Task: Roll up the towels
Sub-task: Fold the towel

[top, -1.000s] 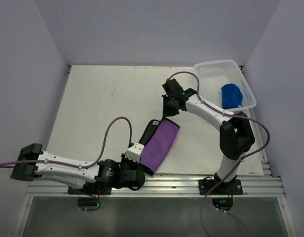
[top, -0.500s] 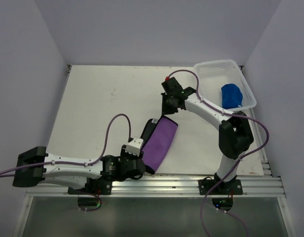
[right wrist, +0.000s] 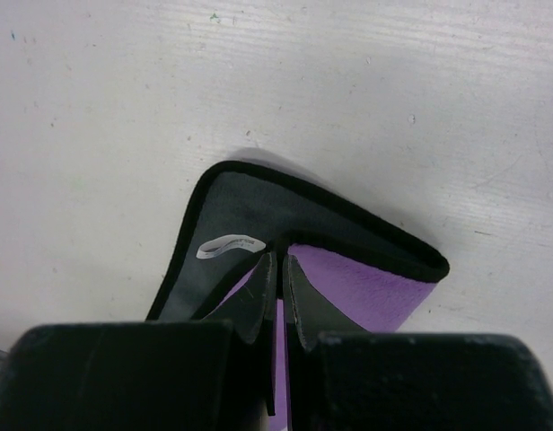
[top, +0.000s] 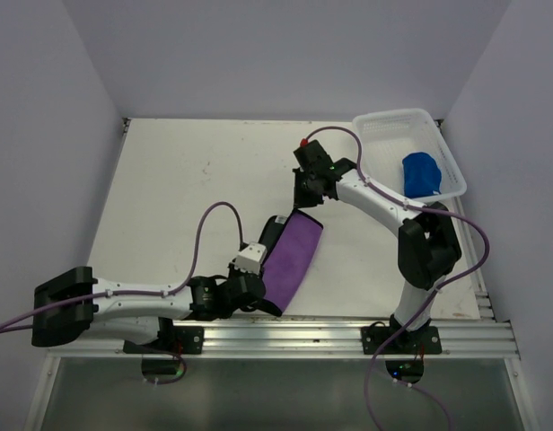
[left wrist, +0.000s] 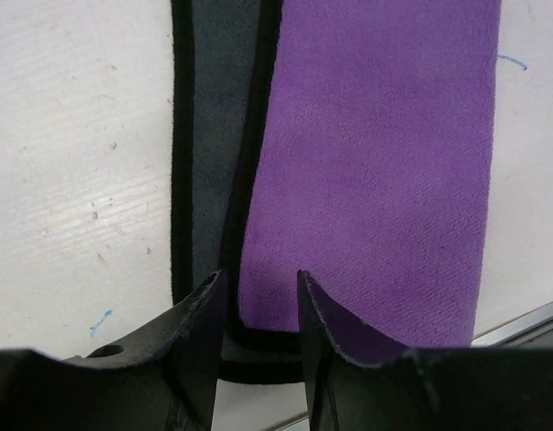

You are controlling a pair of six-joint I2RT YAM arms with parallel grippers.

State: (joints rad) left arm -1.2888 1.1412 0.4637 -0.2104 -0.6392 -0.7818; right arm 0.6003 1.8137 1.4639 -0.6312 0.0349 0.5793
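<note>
The purple towel [top: 293,259] lies folded lengthwise near the table's front edge, with its black side [top: 271,239] showing along the left. My left gripper [top: 261,298] is open at the towel's near end. In the left wrist view its fingers [left wrist: 258,292] straddle the near corner of the purple layer [left wrist: 375,171]. My right gripper [top: 305,205] is at the far end. In the right wrist view it [right wrist: 279,262] is shut on the edge of the purple layer [right wrist: 366,283], beside the white tag [right wrist: 230,244]. The blue towel [top: 420,173] lies bunched in the basket.
The white mesh basket [top: 382,126] stands at the back right corner. The metal rail [top: 348,330] of the table's front edge runs just below the towel's near end. White walls close in the table on three sides.
My left arm has swung in and lowered, bringing its open gripper onto the towel's near end. The right gripper has stayed pinched on the far edge.
</note>
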